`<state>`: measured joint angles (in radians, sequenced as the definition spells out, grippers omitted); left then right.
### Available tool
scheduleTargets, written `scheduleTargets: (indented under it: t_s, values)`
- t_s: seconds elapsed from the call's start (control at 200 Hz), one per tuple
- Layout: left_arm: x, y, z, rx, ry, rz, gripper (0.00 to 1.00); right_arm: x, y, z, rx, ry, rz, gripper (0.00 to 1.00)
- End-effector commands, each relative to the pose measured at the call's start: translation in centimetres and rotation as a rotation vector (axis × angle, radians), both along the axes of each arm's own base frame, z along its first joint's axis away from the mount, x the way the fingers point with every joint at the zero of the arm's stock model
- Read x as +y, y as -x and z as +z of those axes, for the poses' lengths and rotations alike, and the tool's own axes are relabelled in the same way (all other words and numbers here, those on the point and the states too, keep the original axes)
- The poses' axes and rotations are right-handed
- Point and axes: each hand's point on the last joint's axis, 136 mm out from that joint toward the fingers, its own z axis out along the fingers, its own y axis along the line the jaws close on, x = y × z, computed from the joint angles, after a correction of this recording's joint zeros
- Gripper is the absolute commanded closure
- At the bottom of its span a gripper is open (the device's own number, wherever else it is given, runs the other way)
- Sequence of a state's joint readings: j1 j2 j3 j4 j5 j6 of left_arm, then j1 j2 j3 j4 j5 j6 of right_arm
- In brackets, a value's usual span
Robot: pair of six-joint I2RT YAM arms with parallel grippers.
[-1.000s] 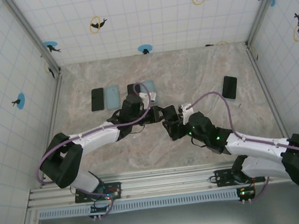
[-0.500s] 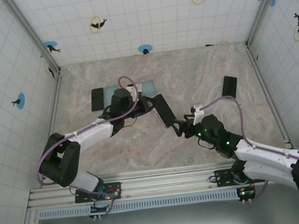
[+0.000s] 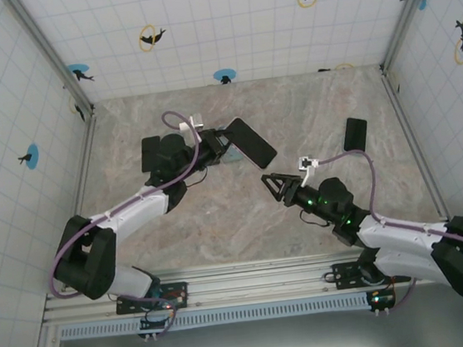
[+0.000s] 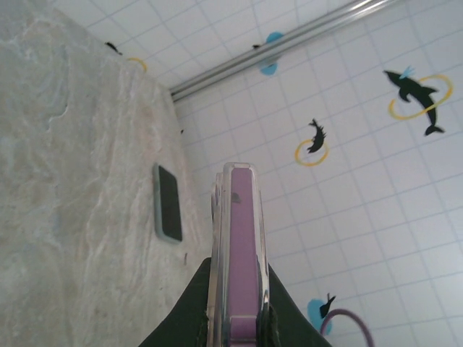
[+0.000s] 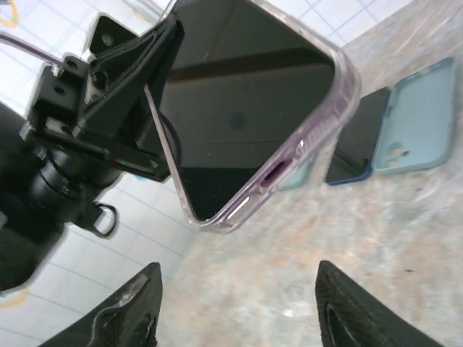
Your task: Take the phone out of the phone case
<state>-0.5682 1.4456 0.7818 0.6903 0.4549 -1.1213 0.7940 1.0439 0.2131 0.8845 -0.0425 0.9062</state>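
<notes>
Our left claw [image 3: 224, 141] was clamped on the phone [image 3: 251, 143] and held it up off the tabletop [image 3: 220, 221]. The phone sat fully inside its clear, purple-tinged case [image 5: 288, 159], and the claw's fingers [image 4: 184, 314] pinched one end of it, one finger on each face. From that claw the phone stuck straight out, its dark face turned toward our right claw [image 3: 275, 184].

The right claw hung low, near the free end of the phone but apart from it, touching nothing. Its jaws stood spread, with only bare tabletop between them. Through its wrist camera we saw a rounded corner of the case just above and ahead of its fingertips [image 5: 137, 296], with a charging-port cutout in the case's end edge.

Past the left claw, flat on the tabletop, lay a dark blue phone [image 5: 354, 148] with a pale teal case [image 5: 421, 116] just beside it. A further patch of teal [image 5: 302, 173] showed behind the held phone's corner — we couldn't tell what it was.

Well off to the far right of the right claw lay a black phone [image 3: 356, 135], flat and alone. From the left claw it lay ahead and slightly left of the held phone's edge, near the corner of the tiled walls.
</notes>
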Motion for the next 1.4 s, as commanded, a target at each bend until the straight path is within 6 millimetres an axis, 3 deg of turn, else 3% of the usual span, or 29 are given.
scheduleTargets:
  t_s: [0.0,0.13,0.37,0.826,1.106,1.391]
  values:
    - [0.7,0.5,4.7,-0.086,0.148,0.014,0.93,-0.4,-0.1,4.0,-0.07,-0.177,0.0,0.53]
    - [0.8,0.8,5.3,-0.09,0.181,0.012,0.93,-0.5,-0.5,5.6,-0.081,-0.245,0.001,0.59]
    - [0.9,1.2,6.4,-0.089,0.254,-0.012,0.93,-0.1,-1.1,6.2,-0.055,-0.297,0.018,0.66]
    - [0.8,1.5,6.4,-0.084,0.268,-0.029,0.93,0.1,-1.2,8.0,-0.092,-0.355,0.046,0.74]
    - [0.6,2.0,7.0,-0.076,0.296,-0.047,0.93,0.3,-1.4,7.4,-0.078,-0.337,0.054,0.89]
    - [0.8,2.3,7.7,0.007,0.407,-0.064,0.93,0.7,-1.1,6.0,-0.124,-0.223,0.063,0.93]
